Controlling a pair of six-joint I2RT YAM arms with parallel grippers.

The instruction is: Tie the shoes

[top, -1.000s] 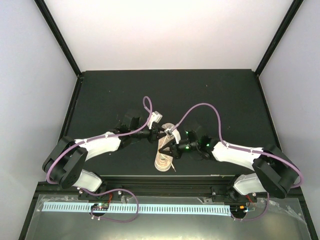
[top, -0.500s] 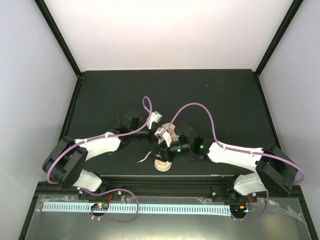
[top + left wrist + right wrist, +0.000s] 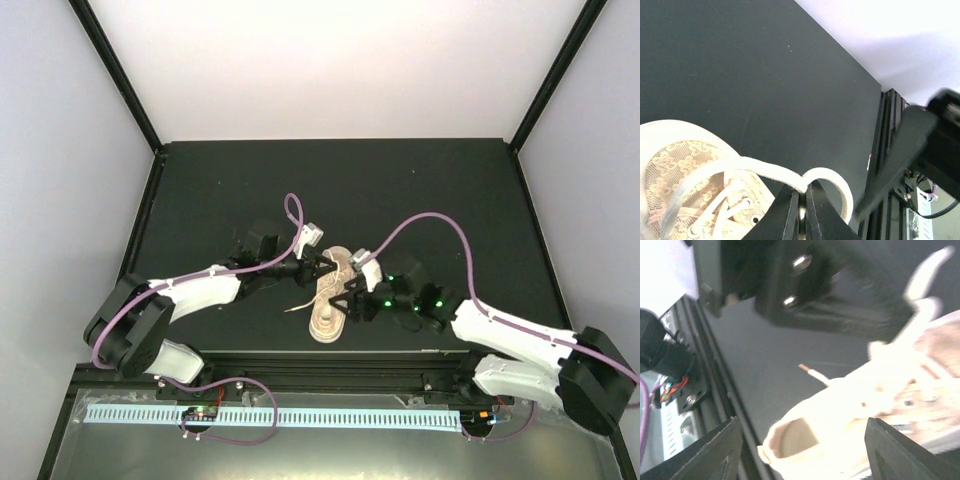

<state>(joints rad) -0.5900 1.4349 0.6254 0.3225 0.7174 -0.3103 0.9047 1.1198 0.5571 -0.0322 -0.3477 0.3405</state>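
The shoes show as one small cream sneaker (image 3: 328, 300) lying near the table's front edge, toe pointing away. My left gripper (image 3: 318, 265) is by the toe end, shut on a loop of cream lace (image 3: 760, 167) that arches out of its closed jaws (image 3: 802, 195). My right gripper (image 3: 350, 300) stands open just right of the sneaker. Its fingers (image 3: 715, 450) are spread wide either side of the sneaker's heel opening (image 3: 795, 435), holding nothing. A loose lace end (image 3: 297, 306) with a brown tip (image 3: 804, 368) trails to the sneaker's left.
The black table mat (image 3: 440, 200) ends at a metal front rail (image 3: 300, 355) right behind the heel. Purple cables (image 3: 420, 215) arc over both arms. The left gripper's body (image 3: 830, 295) fills the top of the right wrist view, blurred.
My right gripper has gone from shut to open, let go of the lace and drawn back to the right. The freed lace end now lies left of the sneaker. The left gripper stays shut.
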